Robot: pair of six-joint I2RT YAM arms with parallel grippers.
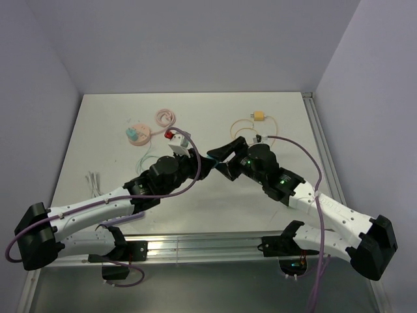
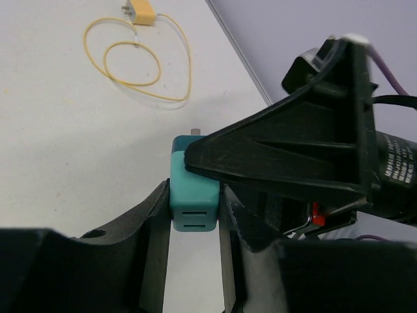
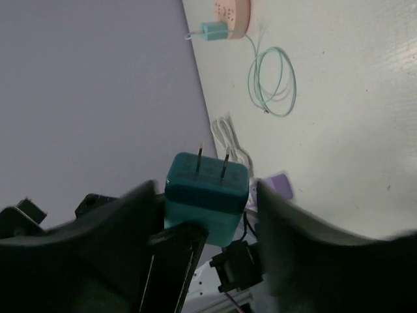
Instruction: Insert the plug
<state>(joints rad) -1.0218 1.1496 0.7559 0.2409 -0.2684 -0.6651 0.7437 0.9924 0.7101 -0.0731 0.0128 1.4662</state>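
Note:
A teal plug (image 2: 193, 202) with two metal prongs (image 3: 212, 160) is held above the table where both arms meet (image 1: 213, 158). My left gripper (image 2: 194, 228) is shut on the plug's sides, its two slots facing the camera. My right gripper (image 3: 207, 189) is open around the same plug, with a small gap showing at its right finger (image 3: 306, 222). One right finger lies over the plug's top in the left wrist view (image 2: 287, 156). A round pink socket (image 1: 138, 135) lies at the far left with another teal plug at its edge.
A yellow plug (image 1: 259, 117) with its looped yellow cable (image 2: 140, 62) lies at the far right. A pink cable coil (image 1: 166, 117), a teal cable loop (image 3: 272, 81) and a white cable (image 1: 93, 179) lie on the left half.

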